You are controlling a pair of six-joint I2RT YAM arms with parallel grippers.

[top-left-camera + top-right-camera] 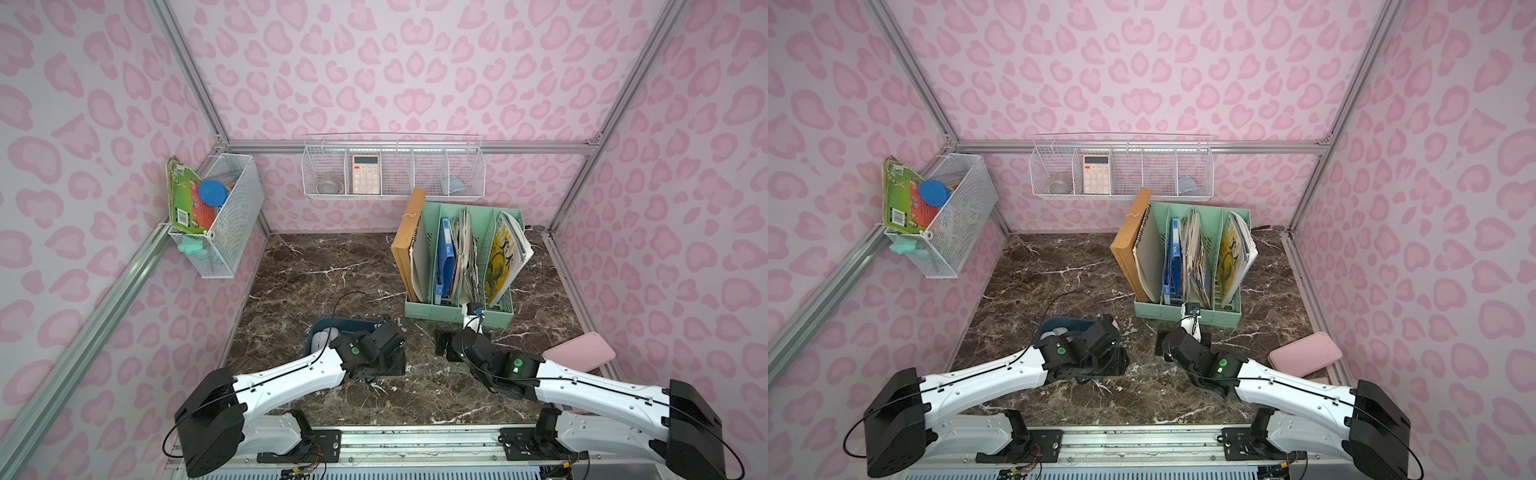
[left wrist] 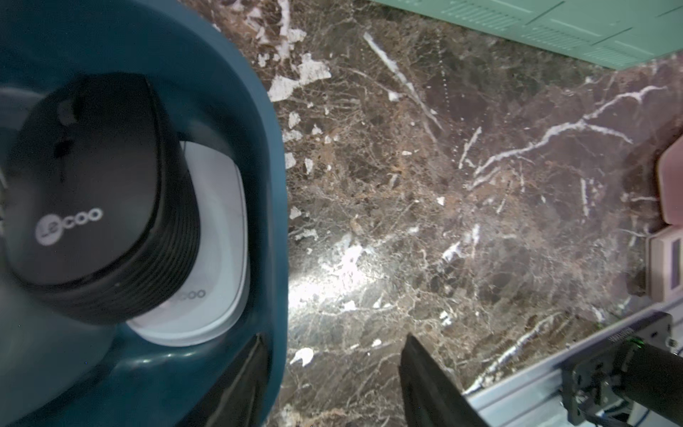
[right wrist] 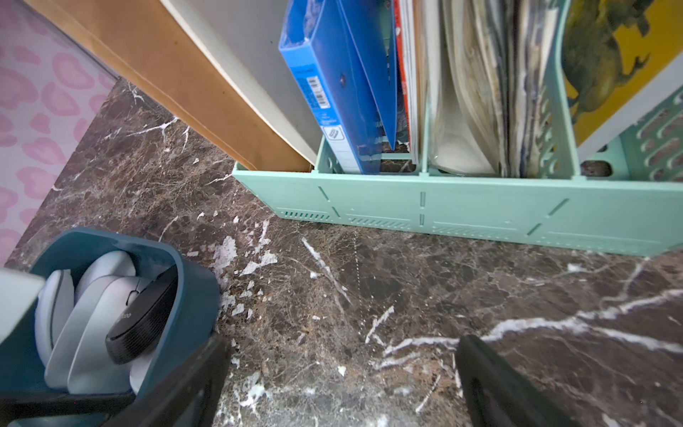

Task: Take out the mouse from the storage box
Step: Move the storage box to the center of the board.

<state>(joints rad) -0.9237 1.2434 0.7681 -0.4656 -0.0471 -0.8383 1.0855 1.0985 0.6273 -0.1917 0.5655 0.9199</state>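
The storage box [image 1: 332, 325] [image 3: 194, 281] is a dark teal tray on the marble at front left. In it a black mouse [image 2: 92, 192] [image 3: 144, 321] leans on several white mice [image 2: 218, 240] [image 3: 92, 332]; one white mouse [image 1: 322, 338] shows in both top views. My left gripper [image 2: 332, 369] is open and straddles the box's wall [image 2: 273, 222], one finger over the inside and the other over the marble, touching no mouse. My right gripper [image 3: 343, 369] [image 1: 442, 343] stands wide open and empty above the marble, to the right of the box.
A mint-green file organiser [image 1: 457, 311] [image 3: 443, 207] with folders and magazines stands just behind the right gripper. A pink case [image 1: 577, 353] lies at the right edge. White wire baskets [image 1: 392, 174] [image 1: 220, 216] hang on the back and left walls.
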